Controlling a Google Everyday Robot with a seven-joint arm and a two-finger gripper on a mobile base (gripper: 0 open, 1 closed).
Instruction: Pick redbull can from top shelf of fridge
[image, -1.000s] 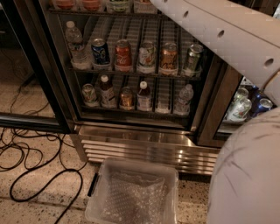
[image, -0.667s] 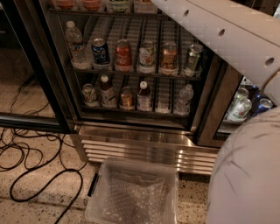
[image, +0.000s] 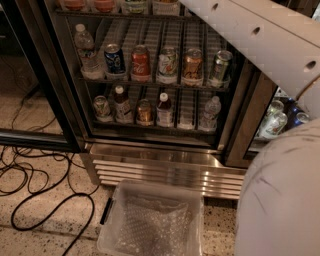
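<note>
Glossy steel fridge (image: 165, 170), wire racks (image: 150, 84), clear plastic bin (image: 159, 185); gripper out of view.

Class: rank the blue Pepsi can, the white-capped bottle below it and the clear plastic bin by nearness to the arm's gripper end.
Gripper: out of view above the top edge.
1. Blue Pepsi can, middle rack.
2. White-capped bottle, bottom rack.
3. Clear plastic bin, floor.

Gripper out of view past the top edge; well below it, clear plastic bin (image: 155, 186) on the floor, black cables (image: 75, 195) left of bin, Pepsi can (image: 114, 59) on a rack
</note>
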